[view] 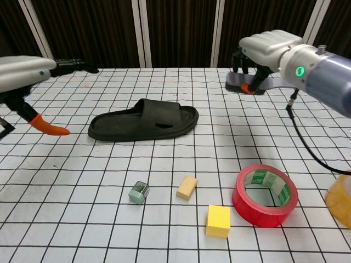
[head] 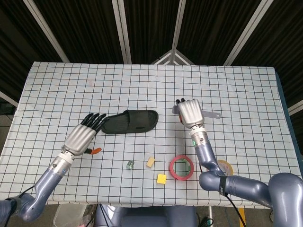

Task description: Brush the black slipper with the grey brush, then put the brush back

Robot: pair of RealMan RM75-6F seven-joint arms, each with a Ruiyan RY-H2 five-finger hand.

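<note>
The black slipper (head: 130, 121) (view: 145, 120) lies flat on the checked cloth, left of the table's middle. To its right, above the cloth, my right hand (head: 190, 112) (view: 269, 46) grips the grey brush (head: 210, 115) (view: 239, 83); the handle sticks out to the right in the head view. My left hand (head: 85, 132) (view: 27, 68) hovers raised off the table beside the slipper's left end, fingers stretched out and apart, holding nothing and not touching the slipper.
A red tape roll (head: 182, 166) (view: 266, 194) and a yellow tape roll (head: 221, 165) (view: 343, 200) lie near the front right. A yellow block (head: 161, 178) (view: 218, 220), a tan block (head: 150, 161) (view: 187, 187) and a small green cube (head: 130, 165) (view: 139, 193) lie in front of the slipper.
</note>
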